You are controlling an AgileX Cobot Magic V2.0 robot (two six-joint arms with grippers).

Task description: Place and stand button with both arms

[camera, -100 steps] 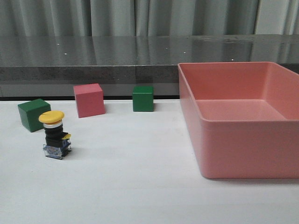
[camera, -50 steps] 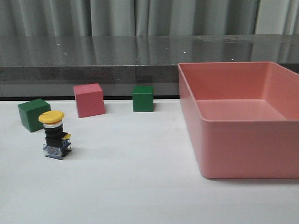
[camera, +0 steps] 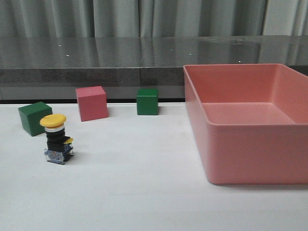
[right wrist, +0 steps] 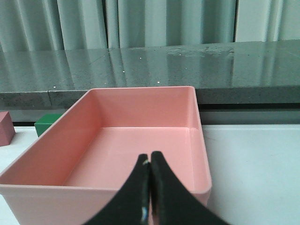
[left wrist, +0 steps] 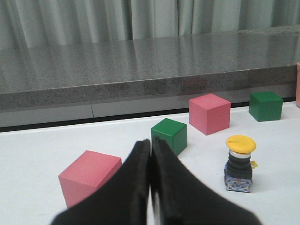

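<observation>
No brand, label or legible writing appeared on any item.

The white table [camera: 144,192] carried one pink bin [camera: 250,125], four cubes and one button. The bin stood on the right side of the table, open at the top, with nothing visible inside it.

Cube count: two pink, two green. In the front view a pink cube [camera: 91,103] and a green cube [camera: 147,101] stood near the rear edge of the table, apart from each other, and a second green cube [camera: 34,118] stood at the far left. A second pink cube [left wrist: 90,177] showed only in the left wrist view, just beside the left gripper [left wrist: 150,154].

The button [camera: 56,139] stood upright on its clear base, yellow cap uppermost, on the left side of the table, just in front of the far-left green cube and well apart from the bin. Nothing touched it.

The left gripper had its fingers pressed together, holding nothing. The right gripper [right wrist: 150,161] was likewise fully closed and empty, held back from the bin.
</observation>
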